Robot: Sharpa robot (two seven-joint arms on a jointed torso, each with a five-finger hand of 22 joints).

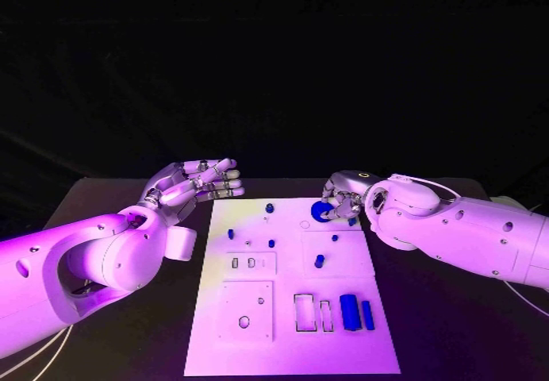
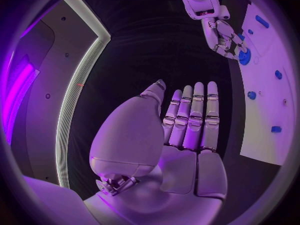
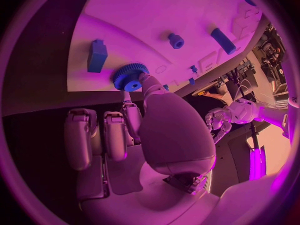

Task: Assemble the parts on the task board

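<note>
The white task board [image 1: 292, 341] lies in the middle of the black table. My right hand [image 1: 343, 197] is over the board's far right part and pinches a blue gear [image 1: 321, 210] between thumb and a finger. In the right wrist view the gear [image 3: 130, 77] sits low over the board's edge, next to a blue block [image 3: 97, 55]. My left hand [image 1: 194, 186] hovers off the board's far left corner, holding nothing, its fingers straight and side by side [image 2: 190, 120]. The left wrist view also shows the right hand [image 2: 222, 35] on the gear [image 2: 244, 56].
Several small blue parts stand on the board: a peg [image 1: 270, 208], a stub [image 1: 230, 234], a short cylinder [image 1: 319, 260]. Two long blue blocks [image 1: 350, 311] lie near the front right beside rectangular slots [image 1: 305, 312]. Bare black table [image 1: 458, 333] flanks the board.
</note>
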